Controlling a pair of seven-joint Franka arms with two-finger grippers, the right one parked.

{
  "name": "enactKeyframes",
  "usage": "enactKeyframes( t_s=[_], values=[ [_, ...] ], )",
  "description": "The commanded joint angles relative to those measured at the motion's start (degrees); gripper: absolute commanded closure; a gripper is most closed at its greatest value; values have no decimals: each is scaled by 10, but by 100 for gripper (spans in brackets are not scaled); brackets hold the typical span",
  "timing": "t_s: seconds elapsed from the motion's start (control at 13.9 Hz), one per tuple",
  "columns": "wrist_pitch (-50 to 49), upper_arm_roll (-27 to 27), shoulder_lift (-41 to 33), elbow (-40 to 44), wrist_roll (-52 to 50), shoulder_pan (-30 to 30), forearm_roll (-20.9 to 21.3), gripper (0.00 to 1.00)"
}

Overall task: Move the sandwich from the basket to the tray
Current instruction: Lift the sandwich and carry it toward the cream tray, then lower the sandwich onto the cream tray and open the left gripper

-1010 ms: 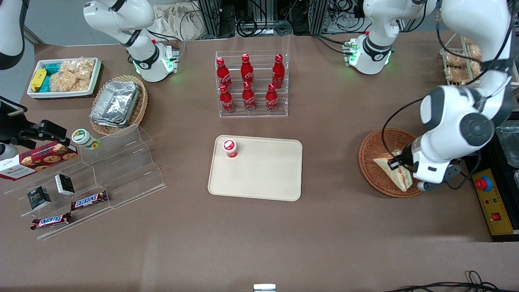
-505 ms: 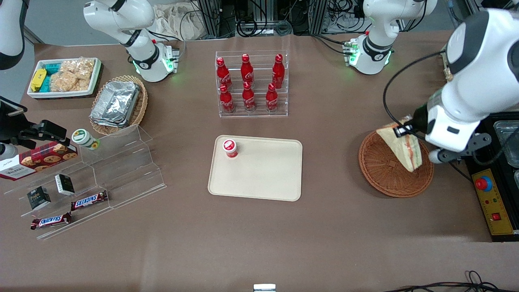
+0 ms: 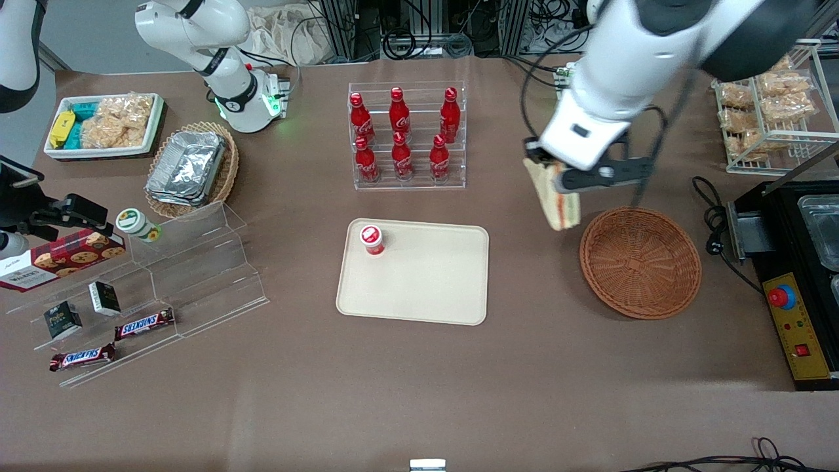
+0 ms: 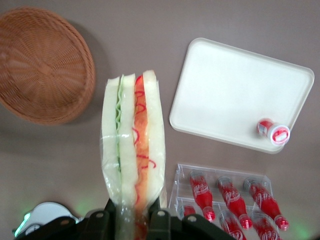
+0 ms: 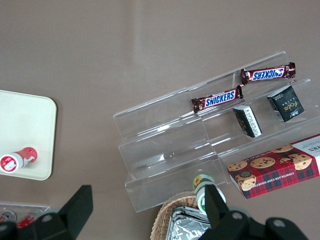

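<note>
Front view: a second ago the sandwich [image 3: 560,200] lay in the basket [image 3: 640,262] with the gripper [image 3: 549,169] on it. Half a second ago it hung just above the basket's rim. Now it hangs in the air over bare table between the basket and the tray [image 3: 426,288], a little farther from the camera than both. The basket is empty, so the pick is done and the carry is about halfway. What remains is to reach the tray and lower the sandwich. A small red-capped bottle [image 3: 372,239] stands in one far corner of the tray, and the rest of the tray looks free. The arm's wrist covers the fingers here, and the sandwich's upper edge is lost under them.

Left wrist view: the gripper [image 4: 130,220] is clamped on one end of the sandwich [image 4: 132,145], which points away with its layers edge-on. The gripped end is cut off. The basket [image 4: 42,65] and tray [image 4: 235,90] show beneath.

Right wrist view: one end of the tray [image 5: 25,120] and the bottle [image 5: 17,160] appear, beside the clear rack of snacks. The sandwich is out of sight.
</note>
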Motion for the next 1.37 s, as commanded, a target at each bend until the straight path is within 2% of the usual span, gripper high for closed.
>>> enactKeyframes(
  t_s=[0.0, 0.22, 0.58, 0.72, 1.3],
  values=[
    [54, -7, 70, 7, -18, -30, 15, 70],
    [104, -7, 139, 7, -19, -55, 28, 71],
    [221, -6, 259, 5, -87, -84, 114, 72],
    [251, -5, 296, 5, -96, -88, 122, 72],
    [278, -3, 369, 4, -118, -101, 176, 70]
  ],
)
